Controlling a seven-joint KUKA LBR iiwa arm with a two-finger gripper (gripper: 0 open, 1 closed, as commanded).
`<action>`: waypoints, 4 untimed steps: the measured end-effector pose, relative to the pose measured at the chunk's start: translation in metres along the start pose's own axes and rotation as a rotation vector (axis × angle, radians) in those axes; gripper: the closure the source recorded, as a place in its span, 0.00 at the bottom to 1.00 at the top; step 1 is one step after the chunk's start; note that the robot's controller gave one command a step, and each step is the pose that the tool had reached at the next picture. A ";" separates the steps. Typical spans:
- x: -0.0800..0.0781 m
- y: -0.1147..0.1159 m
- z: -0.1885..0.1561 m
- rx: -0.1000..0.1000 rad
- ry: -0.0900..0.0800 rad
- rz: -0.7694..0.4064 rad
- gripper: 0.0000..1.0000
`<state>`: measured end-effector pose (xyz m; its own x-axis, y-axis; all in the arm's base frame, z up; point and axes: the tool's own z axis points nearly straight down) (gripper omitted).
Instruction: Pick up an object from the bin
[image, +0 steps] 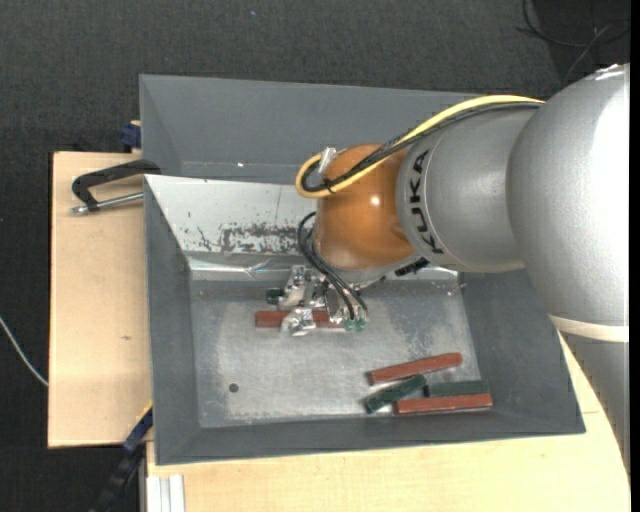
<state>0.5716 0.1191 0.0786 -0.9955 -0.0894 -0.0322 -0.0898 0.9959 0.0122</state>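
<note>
Gripper (312, 312) down on floor of grey metal bin (290, 395), atop flat reddish-brown strip (267, 320), likely positioned for grasping; spread or pinching, cannot tell.

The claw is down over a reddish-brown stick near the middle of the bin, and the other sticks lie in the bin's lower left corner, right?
Not quite. In the camera view a slanted brown stick, a level brown stick and a dark green stick lie in the bin's lower right corner, not lower left. The claw is over a reddish-brown stick near the middle, as said.
</note>
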 end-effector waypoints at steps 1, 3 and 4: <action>0.000 0.000 -0.001 0.003 0.008 0.000 1.00; 0.002 -0.001 -0.014 0.010 0.025 -0.001 1.00; 0.002 -0.001 -0.022 0.010 0.028 0.000 1.00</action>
<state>0.5686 0.1173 0.1006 -0.9960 -0.0893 -0.0041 -0.0893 0.9960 0.0022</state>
